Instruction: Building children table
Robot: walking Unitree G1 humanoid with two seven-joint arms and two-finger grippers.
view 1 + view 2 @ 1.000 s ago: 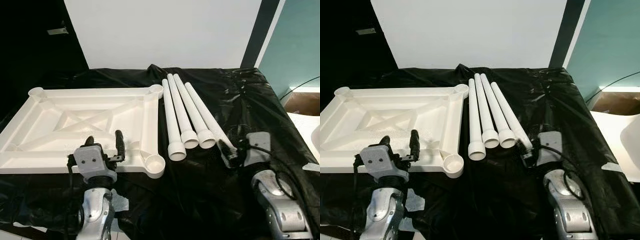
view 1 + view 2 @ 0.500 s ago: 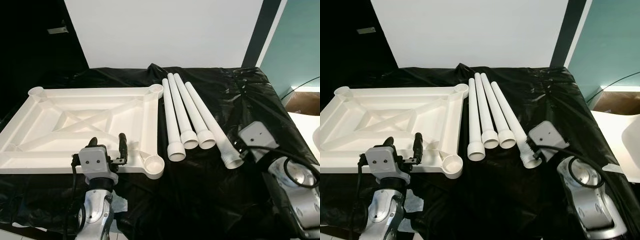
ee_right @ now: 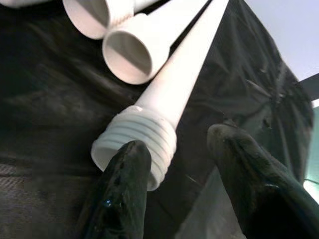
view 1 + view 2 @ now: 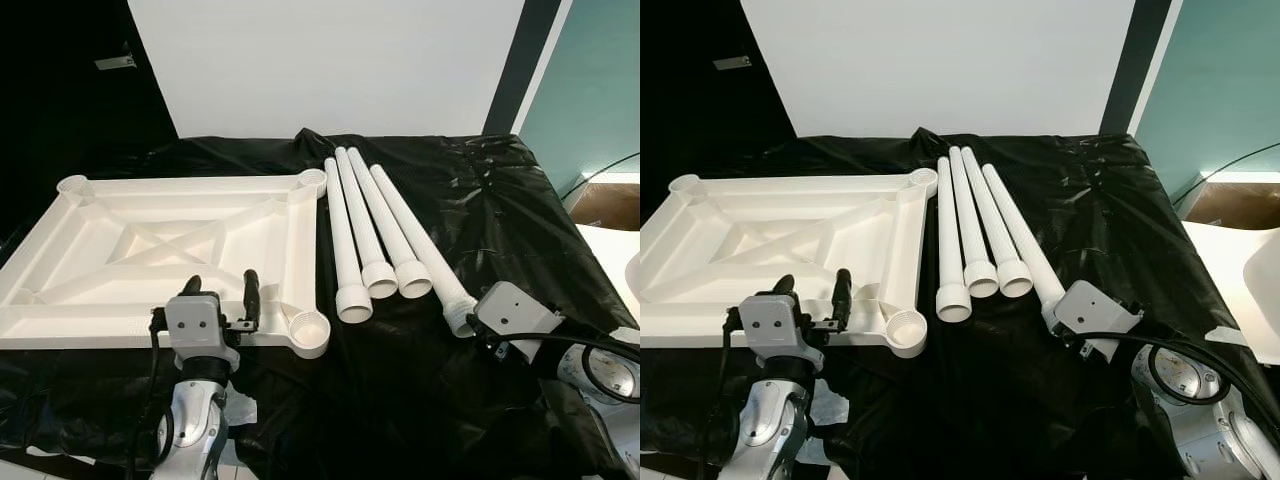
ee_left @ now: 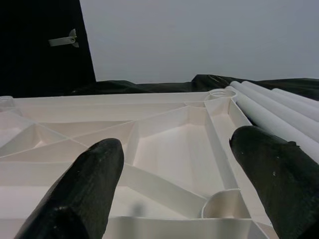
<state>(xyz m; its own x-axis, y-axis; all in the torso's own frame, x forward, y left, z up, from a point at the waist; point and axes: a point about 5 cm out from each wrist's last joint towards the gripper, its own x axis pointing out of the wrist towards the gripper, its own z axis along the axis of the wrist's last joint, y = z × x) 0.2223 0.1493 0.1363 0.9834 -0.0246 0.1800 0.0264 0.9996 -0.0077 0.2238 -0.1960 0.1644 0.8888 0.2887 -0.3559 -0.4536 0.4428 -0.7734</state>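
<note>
Black plastic sheeting (image 4: pixel 470 200) covers the tabletop, with a white wall behind it. On my left lies the white table panel (image 4: pixel 160 250), underside up, its ribs and corner sockets exposed. Just beside its right edge lie four white legs: three (image 4: pixel 355 235) are bunched together, touching, and the fourth leg (image 4: pixel 415 245) angles away from them toward the right, its threaded end nearest me.

My left claw (image 4: pixel 220 292) sits at the near edge of the panel, fingers (image 5: pixel 84 189) apart, pointing up over the rim close to the near right corner socket (image 4: pixel 308 328). From the wrist view the fingers appear to hover well above the panel, not touching it.

My right claw (image 3: pixel 184 164) is at the threaded end of the fourth leg, fingers spread. One finger (image 3: pixel 124 184) lies against or just beside the thread; the other stands clear on the far side, so the leg is not clamped.
</note>
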